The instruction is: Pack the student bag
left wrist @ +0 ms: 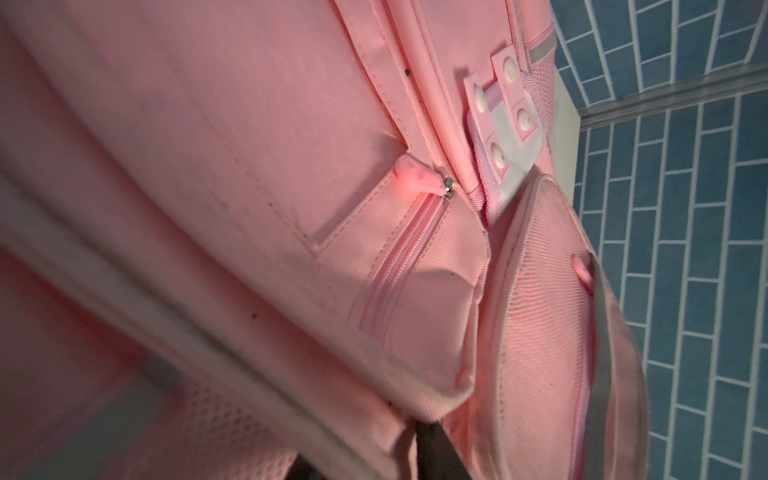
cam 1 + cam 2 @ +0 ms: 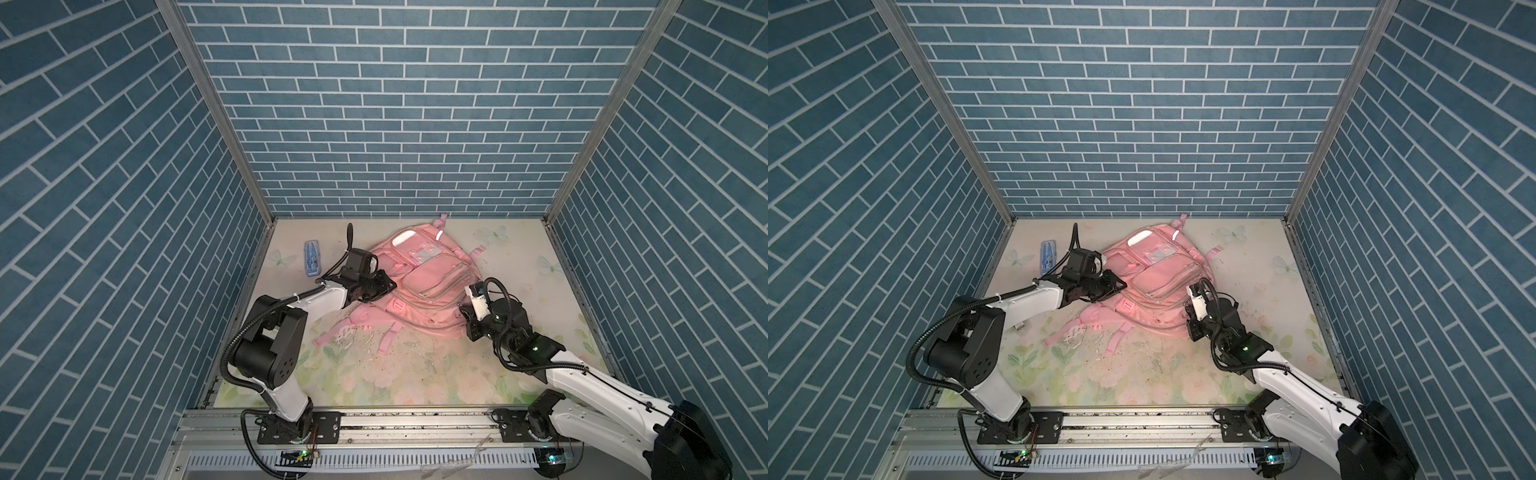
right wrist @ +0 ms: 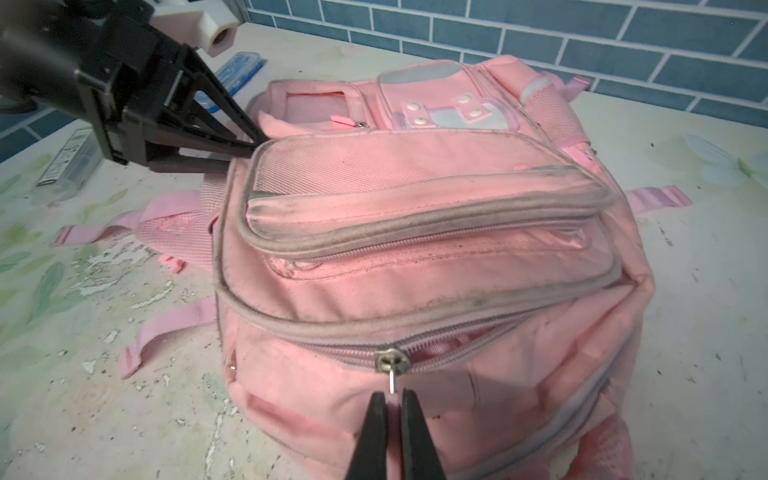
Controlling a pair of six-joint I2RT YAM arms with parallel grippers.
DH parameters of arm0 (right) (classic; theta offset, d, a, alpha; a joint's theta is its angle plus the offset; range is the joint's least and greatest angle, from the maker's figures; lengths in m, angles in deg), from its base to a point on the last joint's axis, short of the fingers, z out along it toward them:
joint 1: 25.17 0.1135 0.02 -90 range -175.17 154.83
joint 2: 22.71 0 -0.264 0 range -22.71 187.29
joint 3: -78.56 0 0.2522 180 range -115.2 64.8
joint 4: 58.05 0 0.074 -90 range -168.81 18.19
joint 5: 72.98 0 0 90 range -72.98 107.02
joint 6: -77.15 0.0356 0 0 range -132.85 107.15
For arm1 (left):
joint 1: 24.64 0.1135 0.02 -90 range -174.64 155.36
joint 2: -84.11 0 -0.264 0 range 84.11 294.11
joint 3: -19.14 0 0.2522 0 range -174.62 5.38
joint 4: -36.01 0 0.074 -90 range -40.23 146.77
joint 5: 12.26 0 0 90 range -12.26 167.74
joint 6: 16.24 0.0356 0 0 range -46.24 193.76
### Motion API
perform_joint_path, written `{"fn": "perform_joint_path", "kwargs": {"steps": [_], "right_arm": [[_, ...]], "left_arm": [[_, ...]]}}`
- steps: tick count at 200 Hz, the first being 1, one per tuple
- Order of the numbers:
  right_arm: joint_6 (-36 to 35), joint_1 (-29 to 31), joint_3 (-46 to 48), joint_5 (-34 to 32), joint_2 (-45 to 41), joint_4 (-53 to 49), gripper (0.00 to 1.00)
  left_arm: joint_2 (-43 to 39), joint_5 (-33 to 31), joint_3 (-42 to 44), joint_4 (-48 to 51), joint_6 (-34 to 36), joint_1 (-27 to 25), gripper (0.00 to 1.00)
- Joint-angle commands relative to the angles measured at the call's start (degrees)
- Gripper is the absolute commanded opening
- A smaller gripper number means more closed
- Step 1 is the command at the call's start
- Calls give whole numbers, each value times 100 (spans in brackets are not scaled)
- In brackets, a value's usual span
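The student bag (image 2: 428, 282) lies on the worktop (image 2: 519, 365) toward twelve o'clock, the right tool (image 3: 392, 409) pinching its zipper pull (image 3: 391, 384) at four o'clock, the left tool (image 3: 255, 146) slightly spread at its nine o'clock edge.

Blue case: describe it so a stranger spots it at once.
Start at the big pink student bag. Look left in a top view, past the left end effector, toward the left wall. There lies the blue case, flat and oblong, the only blue thing on the table.
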Motion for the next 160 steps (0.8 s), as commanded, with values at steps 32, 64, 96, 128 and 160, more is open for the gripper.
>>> {"fn": "perform_joint_path", "kwargs": {"steps": [32,64,96,128,160], "right_arm": [[1,203,69,-35,29,572,0],[53,205,286,36,-107,700,0],[72,205,510,78,-286,894,0],[89,205,656,147,-326,997,0],[116,210,787,228,-394,1092,0]], "left_arm": [[-1086,-943,953,-692,-1190,-206,43],[-1743,-1600,1453,-916,-2017,-917,46],[-1892,-1934,1825,-1442,-2820,-1658,45],[-1821,-2296,2032,-1853,-3547,-2291,45],[-1705,-2693,2077,-2154,-3932,-2767,45]]}}
